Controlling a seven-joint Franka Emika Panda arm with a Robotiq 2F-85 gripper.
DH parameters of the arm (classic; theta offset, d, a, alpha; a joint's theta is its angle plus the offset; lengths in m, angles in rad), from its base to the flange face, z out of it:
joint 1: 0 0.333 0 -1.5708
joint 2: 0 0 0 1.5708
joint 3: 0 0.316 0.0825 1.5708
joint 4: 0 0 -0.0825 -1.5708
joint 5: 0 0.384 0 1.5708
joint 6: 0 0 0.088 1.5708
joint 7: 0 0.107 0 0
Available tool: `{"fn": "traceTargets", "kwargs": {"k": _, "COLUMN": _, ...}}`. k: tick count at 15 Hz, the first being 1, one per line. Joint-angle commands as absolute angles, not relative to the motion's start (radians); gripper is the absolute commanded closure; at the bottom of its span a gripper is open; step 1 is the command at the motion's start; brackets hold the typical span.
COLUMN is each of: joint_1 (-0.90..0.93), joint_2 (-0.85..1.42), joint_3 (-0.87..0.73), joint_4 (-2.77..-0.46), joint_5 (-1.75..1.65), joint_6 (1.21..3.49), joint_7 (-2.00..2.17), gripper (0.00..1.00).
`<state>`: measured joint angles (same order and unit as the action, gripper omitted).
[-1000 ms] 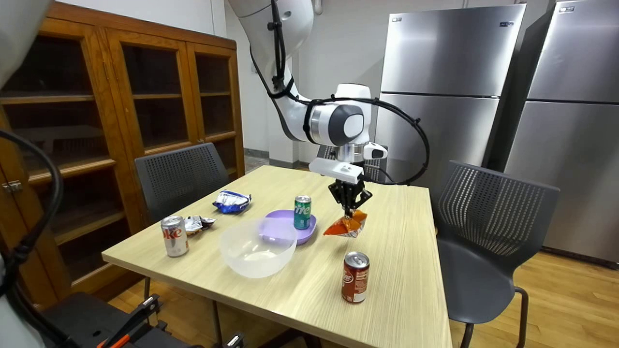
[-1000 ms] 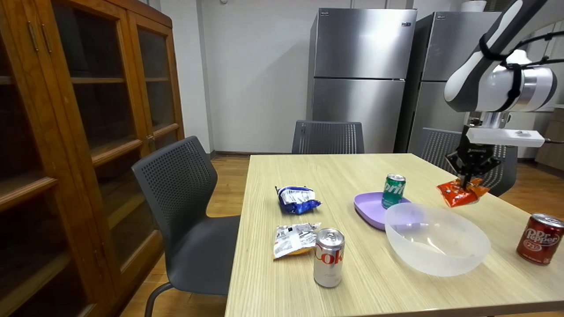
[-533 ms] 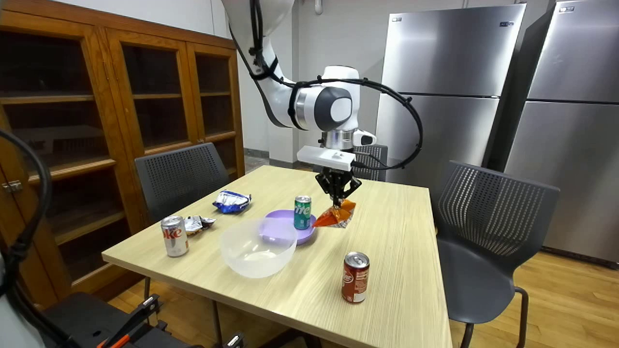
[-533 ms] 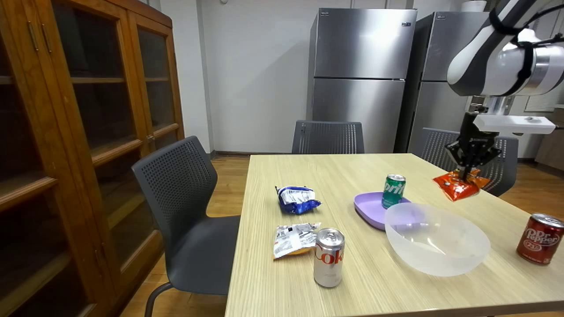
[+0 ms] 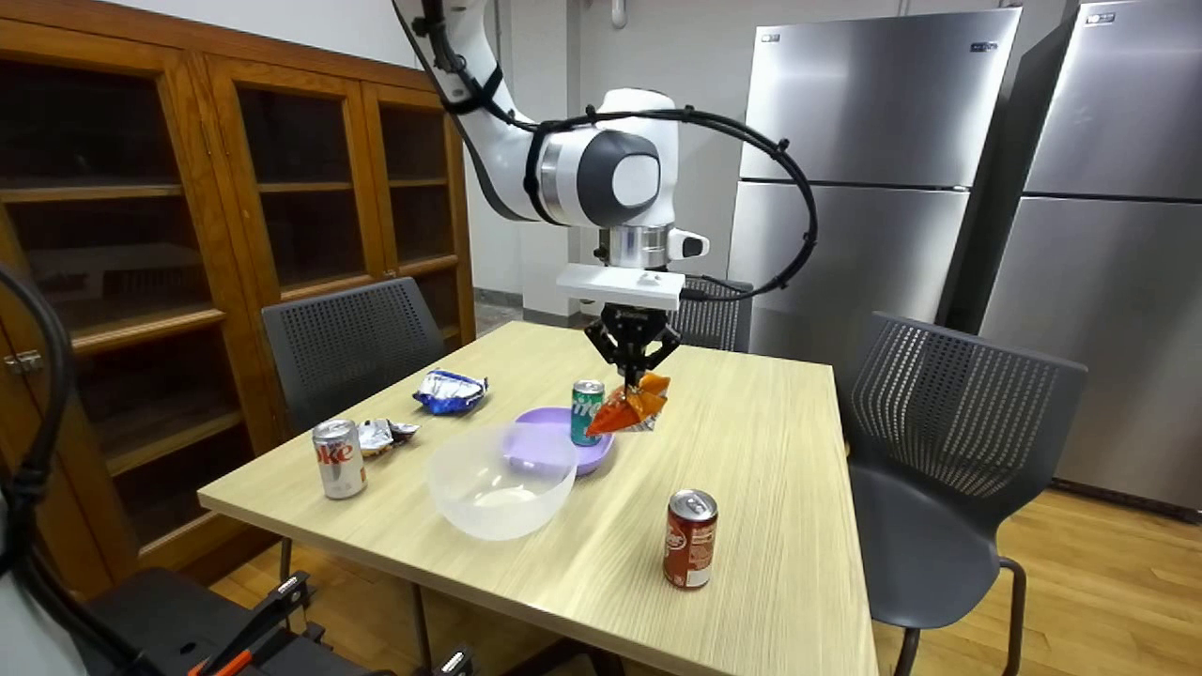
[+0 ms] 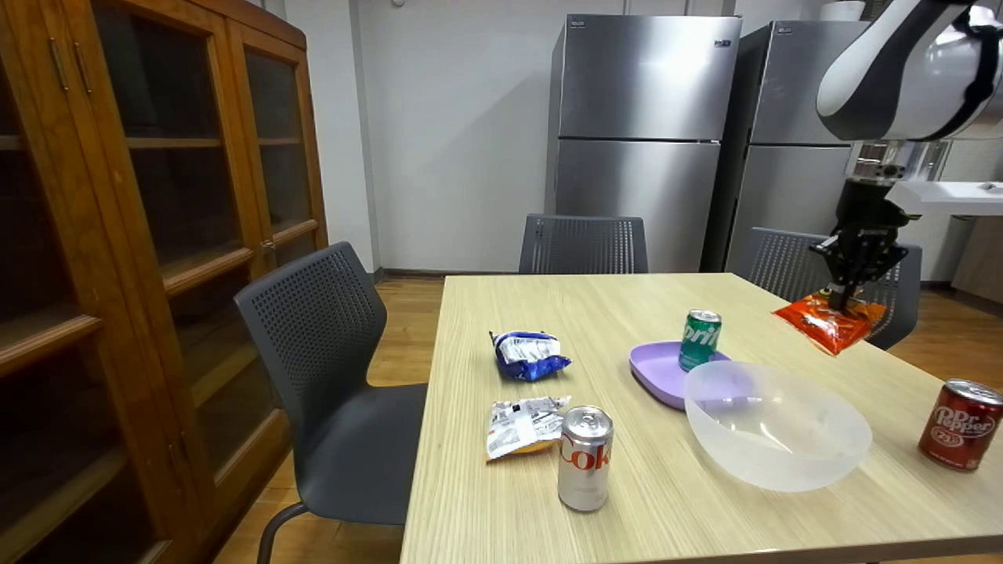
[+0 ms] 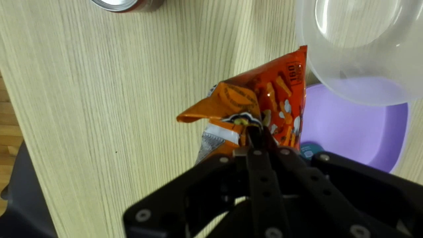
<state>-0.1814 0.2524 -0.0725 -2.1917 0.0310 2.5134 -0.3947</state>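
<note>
Gripper (image 7: 261,135), closed to a narrow pinch on orange snack bag (image 7: 252,100), has risen over the last 1 s; bag now hangs above table (image 5: 770,488) near purple dish (image 7: 350,129), suggesting hold is carrying it securely.

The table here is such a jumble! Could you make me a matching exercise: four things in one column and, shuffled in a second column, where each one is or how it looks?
Column one
1. Orange snack bag
2. Green can
3. Bowl
4. Dr Pepper can

Column two
A. Standing on the purple plate
B. Frosted and see-through
C. Dark red, standing directly on the table
D. Gripped by the pincer, above the table

Right pairs: 1-D; 2-A; 3-B; 4-C
</note>
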Motion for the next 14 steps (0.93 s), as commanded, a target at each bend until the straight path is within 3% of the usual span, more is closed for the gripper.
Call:
{"fn": "traceTargets", "kwargs": {"k": 1, "joint_1": -0.189, "joint_2": 0.143, "joint_3": -0.054, "joint_4": -2.292, "joint_5": 0.024, "joint_6": 2.5, "joint_7": -0.505, "gripper": 1.0}}
{"fn": "traceTargets", "kwargs": {"k": 14, "joint_1": -0.11, "joint_2": 0.069, "joint_3": -0.015, "joint_4": -2.431, "joint_5": 0.038, "joint_6": 2.495, "joint_7": -0.732, "gripper": 1.0}}
